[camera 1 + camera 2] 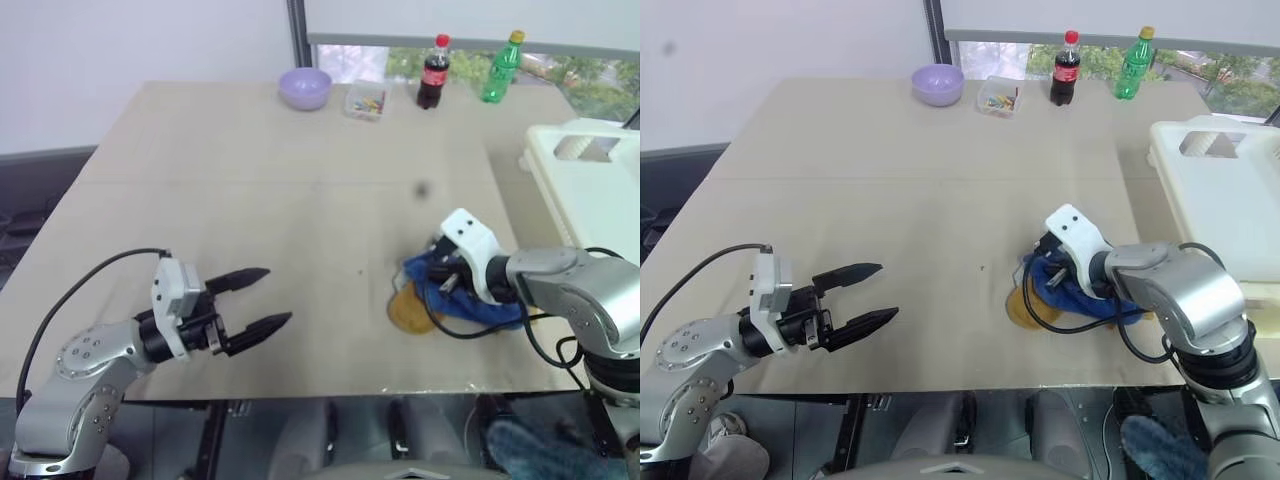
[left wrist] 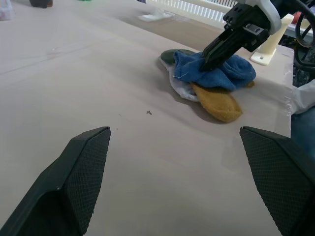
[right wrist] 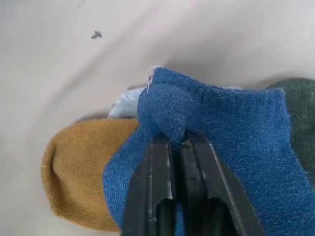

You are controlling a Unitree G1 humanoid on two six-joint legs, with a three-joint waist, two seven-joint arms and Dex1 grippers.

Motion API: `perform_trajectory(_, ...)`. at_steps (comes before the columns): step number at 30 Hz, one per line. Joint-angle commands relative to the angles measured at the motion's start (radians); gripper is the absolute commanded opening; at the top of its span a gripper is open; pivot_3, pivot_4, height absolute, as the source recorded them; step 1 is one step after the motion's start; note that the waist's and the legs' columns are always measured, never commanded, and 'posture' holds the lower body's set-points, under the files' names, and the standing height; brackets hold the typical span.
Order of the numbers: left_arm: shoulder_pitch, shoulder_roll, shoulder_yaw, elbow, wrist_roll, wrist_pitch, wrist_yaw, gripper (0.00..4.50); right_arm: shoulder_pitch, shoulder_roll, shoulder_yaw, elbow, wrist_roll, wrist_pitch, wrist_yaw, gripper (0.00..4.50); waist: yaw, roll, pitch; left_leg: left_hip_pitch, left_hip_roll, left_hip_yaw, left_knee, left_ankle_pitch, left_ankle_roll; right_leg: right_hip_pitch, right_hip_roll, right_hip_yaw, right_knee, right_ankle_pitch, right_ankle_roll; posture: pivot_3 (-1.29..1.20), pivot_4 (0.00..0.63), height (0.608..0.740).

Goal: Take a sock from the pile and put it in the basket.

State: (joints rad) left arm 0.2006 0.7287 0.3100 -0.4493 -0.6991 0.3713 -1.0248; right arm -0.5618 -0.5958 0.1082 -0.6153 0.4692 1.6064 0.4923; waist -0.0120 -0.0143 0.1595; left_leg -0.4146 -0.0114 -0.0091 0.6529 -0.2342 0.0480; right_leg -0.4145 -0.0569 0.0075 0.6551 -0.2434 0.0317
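The pile (image 1: 455,300) lies near the table's front right edge: a bright blue sock (image 3: 221,113) on top, a mustard yellow one (image 3: 78,162) beneath it and a dark green one (image 3: 300,108) beside it. My right gripper (image 3: 177,142) is down on the heap, shut on a raised fold of the blue sock. My left gripper (image 1: 265,297) hovers open and empty over bare table, well to the left of the pile. The cream-white basket (image 1: 595,190) stands at the right edge, behind the pile.
Along the far edge of the table stand a lilac bowl (image 1: 305,87), a small clear box (image 1: 366,101), a cola bottle (image 1: 433,72) and a green bottle (image 1: 502,68). Cables trail from my right wrist beside the pile.
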Motion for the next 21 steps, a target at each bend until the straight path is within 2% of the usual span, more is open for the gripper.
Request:
perform_trajectory(1, -0.006, 0.006, 0.025, -0.026, -0.012, -0.009, 0.002, 4.50, -0.007, 0.017, -0.039, -0.014, -0.008, -0.014, -0.030, 1.97, 0.000, 0.000, 0.000, 0.000, 0.000, 0.000, 0.000, 0.000, 0.000, 0.000, 0.000, 0.000, 0.000, 0.000, 0.000, 0.00, 0.150, 0.740)
perform_trajectory(2, -0.006, 0.006, 0.025, -0.027, -0.011, -0.009, 0.004, 4.50, -0.006, 0.021, -0.041, -0.013, -0.008, -0.014, -0.037, 2.43, 0.000, 0.000, 0.000, 0.000, 0.000, 0.000, 0.000, 0.000, 0.000, 0.000, 0.000, 0.000, 0.000, 0.000, 0.000, 0.00, 0.150, 0.740)
perform_trajectory(9, -0.001, 0.007, 0.026, -0.031, -0.009, -0.010, 0.009, 4.50, -0.010, 0.042, -0.049, -0.015, 0.004, -0.007, -0.058, 2.43, 0.000, 0.000, 0.000, 0.000, 0.000, 0.000, -0.001, 0.000, 0.000, 0.000, -0.001, 0.000, -0.002, 0.000, 0.000, 0.00, 0.150, 0.740)
perform_trajectory(11, 0.001, 0.005, 0.025, -0.031, -0.007, -0.012, 0.010, 4.50, -0.007, 0.041, -0.049, -0.012, 0.005, -0.012, -0.060, 2.06, 0.000, 0.000, 0.000, 0.000, 0.000, 0.000, -0.002, 0.000, 0.000, 0.000, -0.001, 0.000, -0.002, 0.000, 0.000, 0.00, 0.150, 0.740)
perform_trajectory(13, 0.002, 0.003, 0.023, -0.031, -0.005, -0.015, 0.011, 4.50, 0.000, 0.037, -0.042, -0.007, 0.005, -0.023, -0.062, 1.44, 0.000, 0.000, 0.000, -0.001, 0.000, 0.000, -0.002, 0.000, 0.000, 0.000, -0.001, 0.000, -0.002, 0.000, 0.000, 0.00, 0.150, 0.740)
perform_trajectory(16, 0.002, 0.001, 0.023, -0.029, -0.003, -0.018, 0.013, 4.50, 0.001, 0.039, -0.037, -0.003, 0.008, -0.032, -0.065, 0.04, 0.000, 0.000, 0.000, -0.001, 0.000, 0.000, -0.003, 0.000, 0.000, 0.000, -0.001, 0.000, -0.004, 0.000, 0.000, 0.00, 0.150, 0.740)
perform_trajectory(21, 0.000, -0.001, 0.022, -0.026, -0.003, -0.018, 0.021, 4.50, -0.008, 0.038, -0.035, 0.008, 0.013, -0.043, -0.063, 0.04, 0.000, 0.000, 0.000, -0.001, 0.000, 0.000, -0.004, 0.000, 0.000, -0.001, -0.002, 0.000, -0.005, 0.000, 0.000, 0.00, 0.150, 0.740)
